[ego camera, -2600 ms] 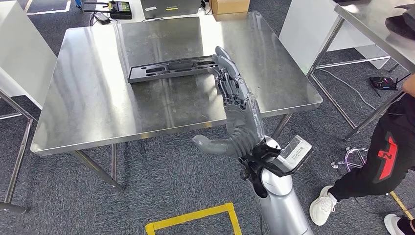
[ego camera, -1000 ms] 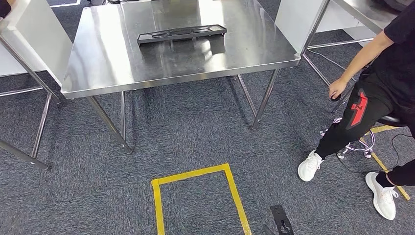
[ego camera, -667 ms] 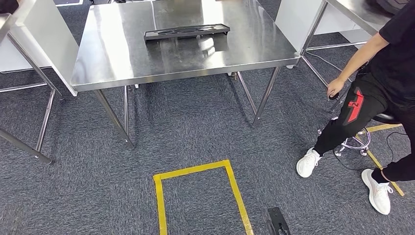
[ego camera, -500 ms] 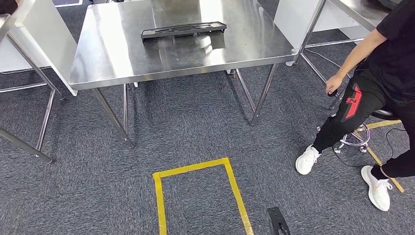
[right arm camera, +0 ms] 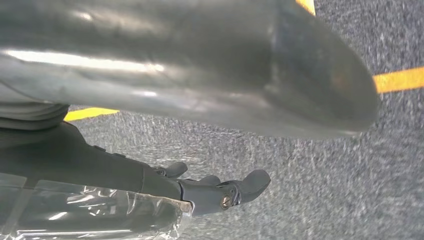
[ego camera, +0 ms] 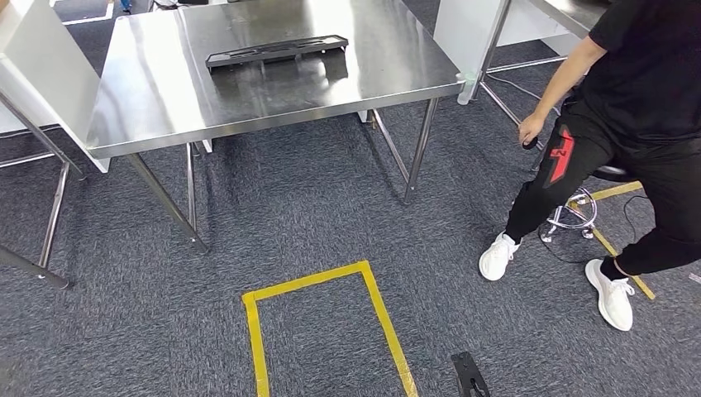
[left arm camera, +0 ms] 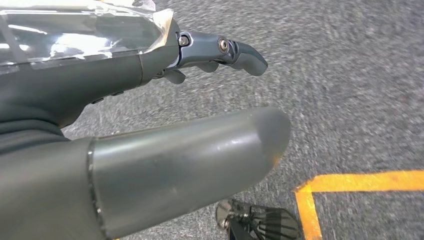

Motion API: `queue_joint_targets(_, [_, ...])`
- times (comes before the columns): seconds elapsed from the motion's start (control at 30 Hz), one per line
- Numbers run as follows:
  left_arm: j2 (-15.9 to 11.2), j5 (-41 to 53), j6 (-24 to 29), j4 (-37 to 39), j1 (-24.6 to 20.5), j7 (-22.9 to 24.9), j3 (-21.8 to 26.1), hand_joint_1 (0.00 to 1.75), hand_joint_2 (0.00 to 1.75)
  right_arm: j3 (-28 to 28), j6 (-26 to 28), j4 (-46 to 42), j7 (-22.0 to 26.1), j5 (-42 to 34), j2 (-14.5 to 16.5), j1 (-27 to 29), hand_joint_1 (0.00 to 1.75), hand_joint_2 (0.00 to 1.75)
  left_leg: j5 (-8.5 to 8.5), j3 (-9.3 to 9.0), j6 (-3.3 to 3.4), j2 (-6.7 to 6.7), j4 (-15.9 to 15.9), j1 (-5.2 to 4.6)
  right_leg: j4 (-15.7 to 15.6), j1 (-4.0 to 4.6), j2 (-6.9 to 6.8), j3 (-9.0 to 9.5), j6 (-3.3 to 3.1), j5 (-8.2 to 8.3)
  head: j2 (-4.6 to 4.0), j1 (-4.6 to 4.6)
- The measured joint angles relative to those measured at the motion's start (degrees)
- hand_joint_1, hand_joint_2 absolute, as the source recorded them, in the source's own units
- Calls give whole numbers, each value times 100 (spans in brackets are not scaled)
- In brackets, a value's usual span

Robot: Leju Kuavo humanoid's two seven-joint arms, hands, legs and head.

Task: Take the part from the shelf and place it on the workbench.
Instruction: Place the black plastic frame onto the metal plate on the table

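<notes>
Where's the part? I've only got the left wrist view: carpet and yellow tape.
Observer: In the head view, the part lies flat on the steel workbench.
Operator: Right hand holding anything?
Observer: No. The right hand hangs over carpet with nothing in it, thumb apart from the fingers.
Operator: Anyone nearby?
Observer: Yes, a person in black is to the right of the workbench, next to a stool.
</notes>
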State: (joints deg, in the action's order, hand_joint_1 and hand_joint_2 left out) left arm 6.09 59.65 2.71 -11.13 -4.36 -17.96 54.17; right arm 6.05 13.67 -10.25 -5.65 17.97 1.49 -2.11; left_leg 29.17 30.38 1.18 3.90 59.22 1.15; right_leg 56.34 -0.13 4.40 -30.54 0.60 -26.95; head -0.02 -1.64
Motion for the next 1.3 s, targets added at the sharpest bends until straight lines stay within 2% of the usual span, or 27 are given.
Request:
queue_joint_targets(0.03, [-2, 3, 1, 0, 4, 5, -1, 0, 0, 0, -1, 0, -3, 0, 5, -13, 0, 0, -17, -74, 17, 62, -156, -8, 6, 4, 51, -33, 32, 21, 0, -2])
queue_joint_targets(0.07, [-3, 6, 1, 0, 6, 15, -2, 0, 0, 0, -1, 0, -9, 1, 5, -21, 0, 0, -7, -85, 26, 38, -206, -23, 11, 4, 107, -72, 72, 47, 0, -3])
queue_joint_targets(0.13, [8, 12, 3, 0, 3, 37, 0, 0, 0, -1, -1, 3, -30, 2, 2, -7, 0, 0, -50, -71, 65, -98, -246, -36, 28, -19, 170, -166, 148, 83, 0, -2])
queue_joint_targets(0.2, [21, 22, 8, 0, -6, 55, 1, 0, 0, -3, -1, 8, -54, 2, 1, 8, 0, 0, -115, -53, 124, -248, -305, -20, 332, -14, -31, -356, 157, -74, 0, -21])
queue_joint_targets(0.27, [25, 28, 11, 0, 4, 72, 1, 0, 0, -3, -1, 11, -64, 3, 1, -9, 0, 0, -145, -19, 155, -417, -325, -22, 1075, -25, -297, -697, 134, -434, 0, -49])
queue_joint_targets(0.33, [28, 28, 13, 0, 18, 86, 1, 0, 0, -2, -5, 11, -65, 15, -1, -10, 0, 0, -154, 7, 153, -591, -321, -26, 1691, -58, -372, -939, 175, -663, 0, -56])
queue_joint_targets(0.37, [31, 27, 14, 0, 19, 90, 1, 0, 0, -2, -11, 11, -65, 25, -2, 1, 0, 0, -158, 13, 148, -668, -319, -24, 1707, -75, -391, -905, 226, -653, 0, -55])
queue_joint_targets(0.4, [34, 26, 15, 0, 18, 92, 0, 0, 0, -2, -18, 11, -65, 33, -5, 11, 0, 0, -161, 13, 140, -740, -316, -20, 1467, -93, -428, -742, 290, -556, 0, -55])
queue_joint_targets(0.47, [39, 22, 16, 0, 16, 93, -1, 0, 0, -2, -30, 11, -65, 41, -11, 8, 0, 0, -156, 5, 102, -870, -305, -27, 586, -106, -649, -220, 388, -287, 0, -59])
queue_joint_targets(0.53, [39, 18, 20, 1, 13, 93, -1, 0, 0, -2, -36, 11, -65, 44, -14, -11, 0, 0, -152, 1, 37, -980, -286, -60, 17, -76, -824, 91, 352, -128, 0, -53])
queue_joint_targets(0.57, [38, 14, 24, 1, 8, 95, -1, 0, 0, -2, -39, 11, -67, 46, -14, -10, 0, 0, -153, 1, 6, -1028, -279, -76, -48, -57, -831, 101, 305, -112, 0, -48])
queue_joint_targets(0.6, [39, 9, 29, 1, 1, 98, 0, 0, 0, -2, -41, 13, -72, 49, -16, 2, 0, 0, -156, -5, -22, -1078, -277, -72, -37, -50, -764, 68, 251, -94, 0, -40])
queue_joint_targets(0.63, [39, 4, 35, 0, -8, 105, 1, 0, 0, -2, -43, 15, -81, 51, -14, 17, 0, 0, -138, -3, -58, -1066, -263, -56, -35, -79, -705, 51, 203, -82, 0, -36])
queue_joint_targets(0.7, [42, -1, 38, 1, -14, 125, 1, 0, 0, -2, -47, 20, -103, 62, -3, 22, 0, 0, 61, 82, -118, -815, -42, -19, -47, -124, -591, 38, 96, -44, 0, -30])
queue_joint_targets(0.77, [36, -5, 38, 1, 6, 140, 4, 0, 0, -2, -51, 22, -125, 85, 7, -2, 0, 0, 472, 364, -135, -486, 620, -4, -46, -120, -468, 12, 11, -7, 0, -24])
queue_joint_targets(0.8, [31, -8, 38, 1, 22, 144, 7, 0, 0, -2, -56, 22, -135, 98, 8, -8, 0, 0, 653, 534, -131, -417, 1010, -4, -39, -104, -402, -7, -17, 7, 0, -23])
queue_joint_targets(0.83, [26, -9, 39, 0, 38, 144, 9, 0, 0, -2, -60, 24, -143, 110, 8, -4, 0, 0, 743, 657, -126, -389, 1293, -4, -33, -90, -329, -22, -30, 15, 0, -24])
queue_joint_targets(0.87, [25, -9, 39, 0, 48, 141, 10, 0, 0, -2, -65, 27, -147, 118, 9, 7, 0, 0, 711, 689, -118, -377, 1374, -3, -22, -80, -254, -29, -37, 21, 0, -23])
queue_joint_targets(0.9, [26, -9, 39, 0, 53, 135, 10, 0, 0, -2, -69, 30, -149, 121, 10, 17, 0, 0, 579, 622, -107, -367, 1246, -2, -11, -76, -180, -31, -40, 24, 0, -23])
queue_joint_targets(0.93, [27, -9, 39, 0, 54, 127, 10, 0, 0, -2, -72, 33, -150, 124, 13, 23, 0, 0, 371, 457, -94, -330, 915, 3, 3, -75, -101, -31, -40, 25, 0, -24])
queue_joint_targets(1.0, [28, -9, 39, 1, 54, 110, 10, 0, 0, -2, -75, 35, -150, 126, 20, 13, 0, 0, 74, 103, -68, -94, 189, 26, 46, -55, 45, -56, -20, 27, 0, -27])
queue_joint_targets(1.07, [30, -8, 39, 2, 55, 93, 10, 0, 0, -2, -80, 35, -150, 130, 22, 0, 0, 0, 20, -27, -50, 60, -119, 24, 75, -43, 173, -126, 41, 52, 0, -31])
queue_joint_targets(1.13, [38, 0, 36, 2, 52, 64, 10, 0, 0, -2, -84, 38, -151, 135, 15, 17, 0, 0, -9, -10, -4, -52, -147, 5, 72, -55, 280, -203, 127, 93, 0, -32])
queue_joint_targets(1.17, [43, 9, 28, 2, 48, 41, 10, 0, 0, -3, -86, 40, -156, 138, 15, 33, 0, 0, -34, -8, 37, -121, -169, 6, 116, -54, 222, -253, 153, 76, 0, -33])
queue_joint_targets(1.23, [48, 24, 10, 1, 49, -11, 10, 0, 0, -5, -87, 44, -171, 143, 14, 35, 0, 0, -80, -1, 113, -285, -217, 18, 514, -45, -59, -481, 154, -121, 0, -54])
queue_joint_targets(1.27, [45, 28, 1, 1, 54, -28, 10, 0, 0, -6, -87, 44, -179, 148, 17, 25, 0, 0, -87, 8, 131, -371, -221, 6, 885, -52, -228, -661, 139, -290, 0, -63])
queue_joint_targets(1.3, [43, 28, -3, 2, 61, -36, 10, 0, 0, -7, -88, 44, -187, 152, 13, 13, 0, 0, -90, 19, 138, -461, -220, -1, 1288, -61, -314, -848, 135, -452, 0, -71])
